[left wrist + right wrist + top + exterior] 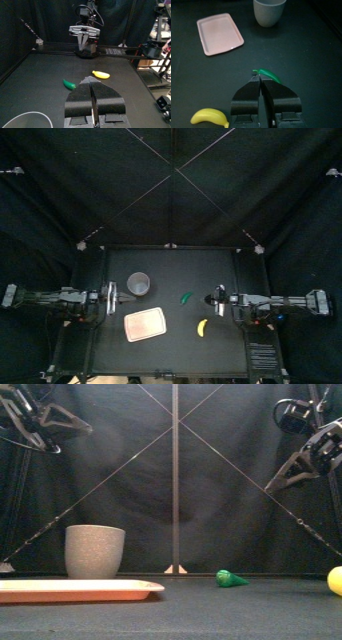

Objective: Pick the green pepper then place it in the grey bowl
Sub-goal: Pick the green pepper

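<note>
Bare table [174,266] lies between the green pepper [187,294] and the grey bowl [139,282]. The pink tray [144,324] and banana [202,328] sit nearer the front, clear of that gap.

2 blk arms [54,298]; blk jaws, grey outside; silver cross-plate [85,30]

The small green toy pepper [231,578] looks like smooth, slightly glossy plastic, as does the yellow toy banana [210,118] at the right. The tall grey speckled cup [95,551] has a matt, stone-like finish. The flat pink tray [80,590], near left, is smooth with a dull sheen. The black table [201,616] is matt, and the far black curtain [134,474] is cloth.
</note>
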Tool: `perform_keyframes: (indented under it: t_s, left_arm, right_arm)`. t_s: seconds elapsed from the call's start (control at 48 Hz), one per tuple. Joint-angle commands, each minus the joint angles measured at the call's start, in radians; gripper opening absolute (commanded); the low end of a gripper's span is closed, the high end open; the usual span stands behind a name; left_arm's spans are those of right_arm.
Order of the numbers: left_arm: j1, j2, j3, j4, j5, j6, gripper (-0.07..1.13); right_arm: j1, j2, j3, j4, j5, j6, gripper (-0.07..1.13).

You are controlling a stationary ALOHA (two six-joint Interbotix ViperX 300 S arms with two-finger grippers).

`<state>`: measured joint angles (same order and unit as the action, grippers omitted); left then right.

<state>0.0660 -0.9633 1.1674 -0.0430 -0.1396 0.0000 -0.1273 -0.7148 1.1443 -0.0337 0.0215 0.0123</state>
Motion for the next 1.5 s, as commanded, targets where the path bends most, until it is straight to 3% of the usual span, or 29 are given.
perform_keyframes:
  t_s: [0.021, 0.167, 0.229, 0.604, 0.833, 1.312, 1.5]
  left_arm:
    - [0.026, 0.005, -0.026, -0.003, -0.006, -0.002, 0.1]
    - [0.035, 0.005, -0.025, -0.003, -0.012, 0.0, 0.1]
    - [0.037, 0.005, -0.023, -0.003, -0.012, 0.0, 0.1]
    - [0.049, 0.005, -0.005, -0.003, -0.014, 0.002, 0.1]
    - [0.049, 0.006, 0.017, -0.003, -0.014, -0.003, 0.1]
    - [0.054, 0.005, 0.041, -0.006, -0.037, -0.002, 0.1]
    - [0.052, 0.005, 0.041, -0.006, -0.037, -0.002, 0.1]
  right_arm:
    - [-0.015, 0.071, -0.049, -0.02, -0.006, 0.003, 0.66]
    - [-0.04, 0.163, -0.075, -0.026, -0.055, 0.002, 0.99]
    - [-0.049, 0.202, -0.086, -0.031, -0.074, -0.005, 1.05]
    - [-0.054, 0.512, -0.238, -0.199, -0.086, -0.008, 1.04]
    - [-0.061, 0.641, -0.319, -0.282, 0.002, -0.009, 1.04]
    - [-0.075, 0.769, -0.396, -0.267, 0.117, -0.003, 1.02]
    - [-0.084, 0.778, -0.396, -0.235, 0.117, -0.008, 0.86]
